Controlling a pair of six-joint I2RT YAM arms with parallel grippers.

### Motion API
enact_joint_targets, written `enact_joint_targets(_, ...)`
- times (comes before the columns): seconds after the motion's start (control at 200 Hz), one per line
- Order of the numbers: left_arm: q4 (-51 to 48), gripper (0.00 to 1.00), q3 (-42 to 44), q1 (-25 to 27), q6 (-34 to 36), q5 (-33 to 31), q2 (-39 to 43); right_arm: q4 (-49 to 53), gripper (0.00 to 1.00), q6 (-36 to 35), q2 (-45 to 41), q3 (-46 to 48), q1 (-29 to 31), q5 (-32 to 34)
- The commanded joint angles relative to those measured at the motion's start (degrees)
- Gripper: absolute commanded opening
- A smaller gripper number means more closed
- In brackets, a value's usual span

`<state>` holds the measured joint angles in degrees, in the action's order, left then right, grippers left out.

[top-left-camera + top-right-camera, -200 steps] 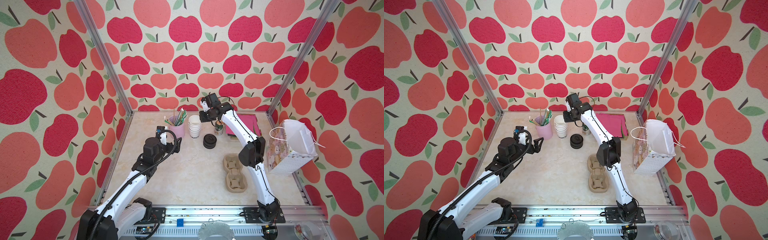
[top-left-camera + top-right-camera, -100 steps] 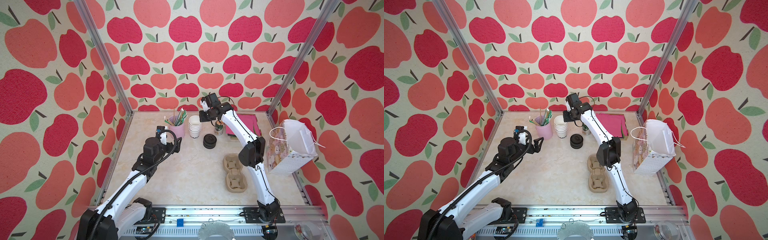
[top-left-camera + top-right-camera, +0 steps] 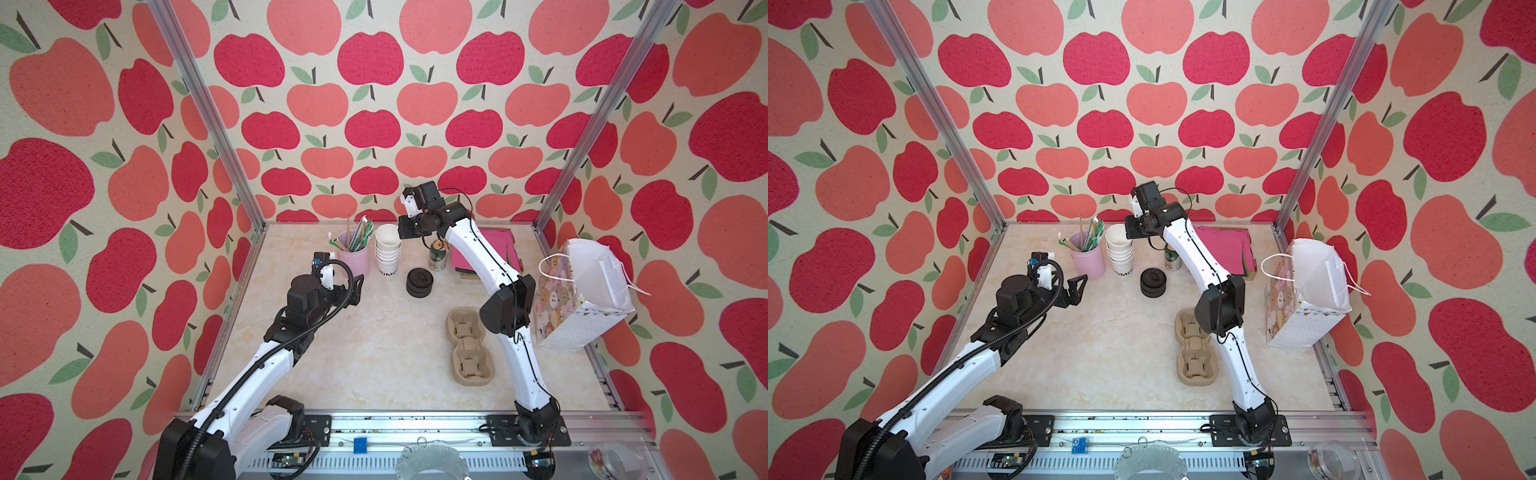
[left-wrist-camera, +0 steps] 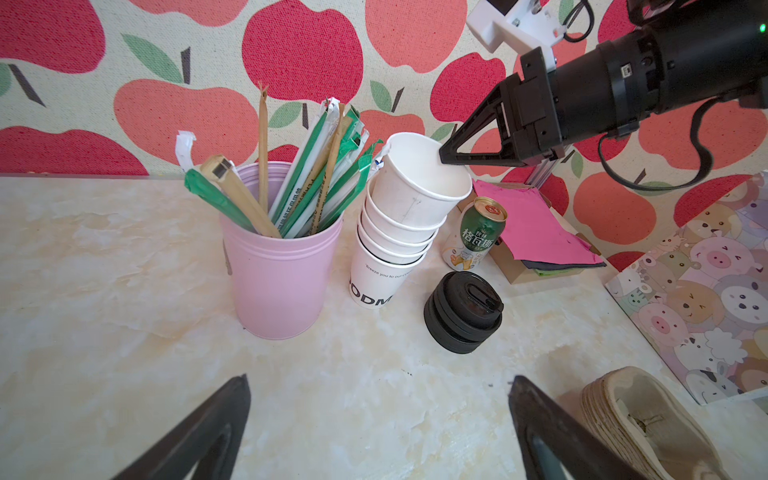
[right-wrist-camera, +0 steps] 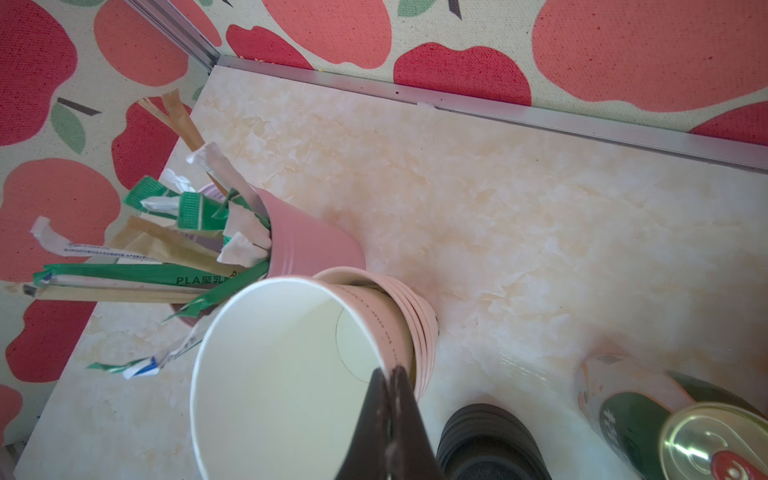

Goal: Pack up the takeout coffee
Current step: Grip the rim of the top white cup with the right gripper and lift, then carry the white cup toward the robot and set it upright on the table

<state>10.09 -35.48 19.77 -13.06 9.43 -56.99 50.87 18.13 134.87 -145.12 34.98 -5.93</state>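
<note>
Evidently cup-picking was in hand: the right fingers, pressed together, pinched the rim of the tilted top cup, seemingly not yet clear of its stack. The left fingers stood spread and empty, the cup well beyond their tips. Next it needed pulling clear without dragging the cups beneath

Straw pot left of cup stack, can to its right, lids in front

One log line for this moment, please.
right tool: shut on top cup rim | left tool: open, holding nothing | lids: stacked beside cups
</note>
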Motion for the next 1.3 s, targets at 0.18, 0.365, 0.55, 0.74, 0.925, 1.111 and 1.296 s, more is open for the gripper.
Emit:
enact_joint_targets(0.18,-1.0,0.99,0.2,0.3,-0.7,-1.1,2.0,-2.0,0.00,1.0,-7.4,-1.7,-0.6,-2.0)
enact_joint_targets(0.365,-1.4,0.99,0.0,0.4,-0.6,-1.3,2.0,-2.6,0.00,0.7,-10.8,-1.6,-0.9,-2.8)
enact_joint_targets(0.55,-1.5,0.99,-0.3,0.4,-0.7,-1.2,1.5,-2.1,0.00,-0.4,-15.4,0.3,-0.8,-4.7)
enact_joint_targets(0.74,-1.6,0.99,-0.6,0.5,-0.5,-1.4,1.0,-5.8,0.00,-2.0,-24.5,13.2,-0.6,-8.1)
enact_joint_targets(0.925,-1.6,0.99,-0.8,0.6,-0.5,-1.3,0.6,-12.3,0.00,-4.5,-35.2,31.5,-0.2,-11.7)
enact_joint_targets(1.111,-2.8,0.99,-1.4,0.9,-0.5,-0.6,0.0,-16.6,0.00,-7.6,-43.2,47.3,0.5,-14.8)
enact_joint_targets(1.296,-3.1,0.99,-1.6,1.0,-1.1,0.8,0.0,-18.8,0.00,-9.6,-47.5,58.6,2.0,-14.8)
